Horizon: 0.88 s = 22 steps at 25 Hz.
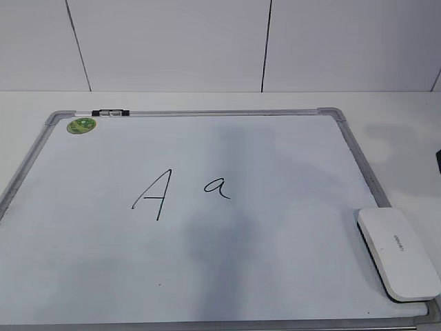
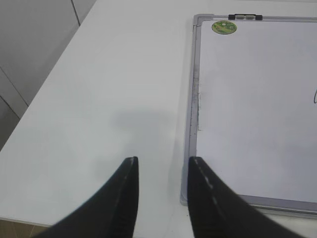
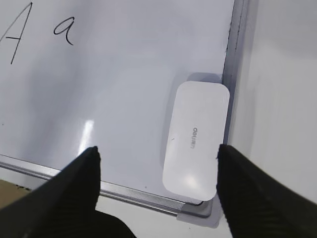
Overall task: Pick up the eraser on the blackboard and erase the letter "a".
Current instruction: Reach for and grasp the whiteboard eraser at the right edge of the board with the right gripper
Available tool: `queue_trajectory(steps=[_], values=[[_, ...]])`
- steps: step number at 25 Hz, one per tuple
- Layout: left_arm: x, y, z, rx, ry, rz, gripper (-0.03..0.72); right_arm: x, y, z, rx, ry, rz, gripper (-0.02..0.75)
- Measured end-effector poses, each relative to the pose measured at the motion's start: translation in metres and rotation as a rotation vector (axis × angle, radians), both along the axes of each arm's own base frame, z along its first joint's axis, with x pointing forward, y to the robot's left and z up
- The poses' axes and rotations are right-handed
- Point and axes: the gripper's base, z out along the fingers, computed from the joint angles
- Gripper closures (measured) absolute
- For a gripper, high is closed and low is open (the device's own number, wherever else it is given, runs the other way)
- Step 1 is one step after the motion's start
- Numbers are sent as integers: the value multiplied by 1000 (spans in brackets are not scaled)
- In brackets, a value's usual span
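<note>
white table, eraser against blackboard right frame, letter "a" mid-board, both grippers' fingers apart, empty

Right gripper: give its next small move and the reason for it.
Probably lower the right gripper straight down around the eraser. Its jaws stand wide open with the eraser lying between them by the blackboard frame, not yet grasped, and the letter "a" is still unerased. The left gripper hangs open off the board.
</note>
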Motion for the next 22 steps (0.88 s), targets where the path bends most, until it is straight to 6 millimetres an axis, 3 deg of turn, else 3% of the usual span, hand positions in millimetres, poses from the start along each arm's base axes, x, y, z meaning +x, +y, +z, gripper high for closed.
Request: queue_trajectory(steps=[13,22], values=[[0,0,0,0,0,0,452,8,-5,-13,-25,101,-41,169],[0,0,0,0,0,0,452,17,10,-32,-90,252,-26,169]])
